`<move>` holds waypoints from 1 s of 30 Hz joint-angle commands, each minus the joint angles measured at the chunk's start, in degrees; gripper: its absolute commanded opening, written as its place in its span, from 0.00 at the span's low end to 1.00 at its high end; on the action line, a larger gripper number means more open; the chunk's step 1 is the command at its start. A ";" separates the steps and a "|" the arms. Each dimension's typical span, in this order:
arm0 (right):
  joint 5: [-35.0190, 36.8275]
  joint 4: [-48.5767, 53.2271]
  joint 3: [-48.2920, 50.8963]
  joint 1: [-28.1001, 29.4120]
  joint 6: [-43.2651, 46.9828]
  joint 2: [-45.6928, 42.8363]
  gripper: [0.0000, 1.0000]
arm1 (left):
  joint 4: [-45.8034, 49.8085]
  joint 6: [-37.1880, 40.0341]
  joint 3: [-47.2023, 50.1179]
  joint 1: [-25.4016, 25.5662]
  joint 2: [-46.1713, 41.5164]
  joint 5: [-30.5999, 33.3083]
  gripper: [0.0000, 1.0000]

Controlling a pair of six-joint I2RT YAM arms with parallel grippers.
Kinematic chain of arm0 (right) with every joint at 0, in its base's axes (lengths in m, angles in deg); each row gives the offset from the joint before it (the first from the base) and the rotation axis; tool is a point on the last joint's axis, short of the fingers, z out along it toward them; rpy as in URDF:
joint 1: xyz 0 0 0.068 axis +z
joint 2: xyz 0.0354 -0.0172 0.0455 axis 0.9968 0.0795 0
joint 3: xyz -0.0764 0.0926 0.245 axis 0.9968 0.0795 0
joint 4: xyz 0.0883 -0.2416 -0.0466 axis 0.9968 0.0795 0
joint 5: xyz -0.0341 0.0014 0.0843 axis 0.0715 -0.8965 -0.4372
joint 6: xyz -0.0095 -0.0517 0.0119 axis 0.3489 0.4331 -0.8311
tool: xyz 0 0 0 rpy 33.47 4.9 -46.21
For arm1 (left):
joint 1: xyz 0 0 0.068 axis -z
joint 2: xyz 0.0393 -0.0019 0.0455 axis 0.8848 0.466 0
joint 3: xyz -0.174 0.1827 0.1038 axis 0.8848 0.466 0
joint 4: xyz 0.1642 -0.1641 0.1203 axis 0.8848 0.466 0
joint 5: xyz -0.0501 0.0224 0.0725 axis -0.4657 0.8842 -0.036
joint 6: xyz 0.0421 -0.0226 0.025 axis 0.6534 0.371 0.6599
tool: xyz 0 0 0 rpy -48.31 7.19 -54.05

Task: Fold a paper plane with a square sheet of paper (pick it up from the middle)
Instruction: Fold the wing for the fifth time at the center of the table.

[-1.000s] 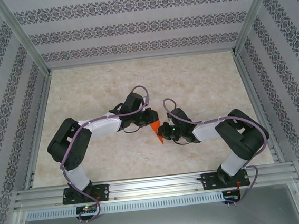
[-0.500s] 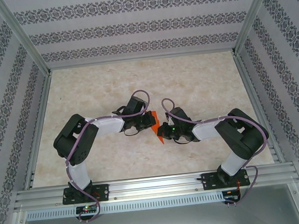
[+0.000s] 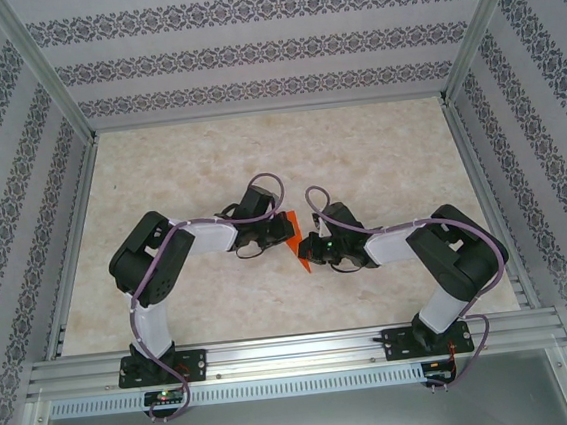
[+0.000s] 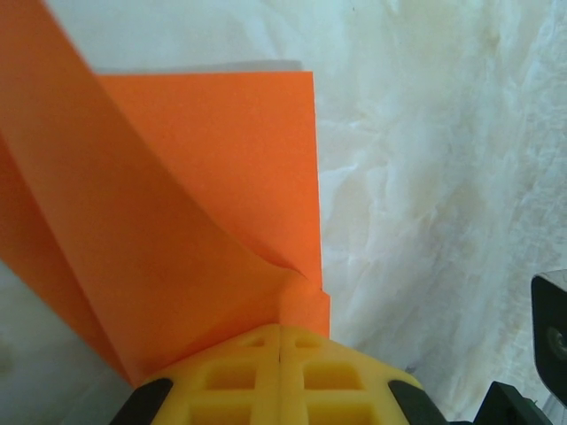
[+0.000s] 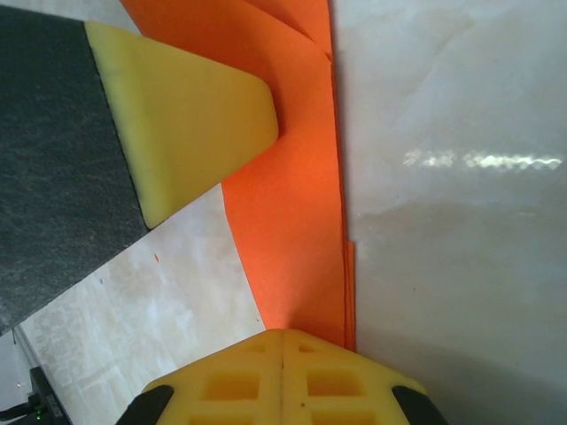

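Top: both arms elbows-out, wrists turned inward; left claw (image 3: 276, 233) and right claw (image 3: 310, 248) meet mid cream marbled bench (image 3: 198, 160) on folded bright orange paper sheet (image 3: 296, 243). Left wrist: claw clenched on paper corner, flap curling. Right wrist: claw clamped on folded edge.

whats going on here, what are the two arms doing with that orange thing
Both arms meet at the middle of the table, holding a partly folded orange paper. The left fingers are shut on one edge, with a flap curling up, and the right fingers are shut on a folded edge nearby. It is not a finished plane yet.
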 commanded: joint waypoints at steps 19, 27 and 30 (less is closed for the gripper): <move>2.13 22.01 3.02 -0.16 9.86 4.91 0.00 | 2.35 11.95 -4.23 -8.11 4.68 -4.40 0.02; 1.13 22.24 2.90 -0.32 10.54 4.61 0.00 | 2.40 13.56 -5.61 -10.95 5.78 -6.27 0.02; 0.98 22.07 3.03 -0.28 10.57 4.60 0.00 | 4.36 14.83 -7.44 -12.11 6.54 -7.10 0.02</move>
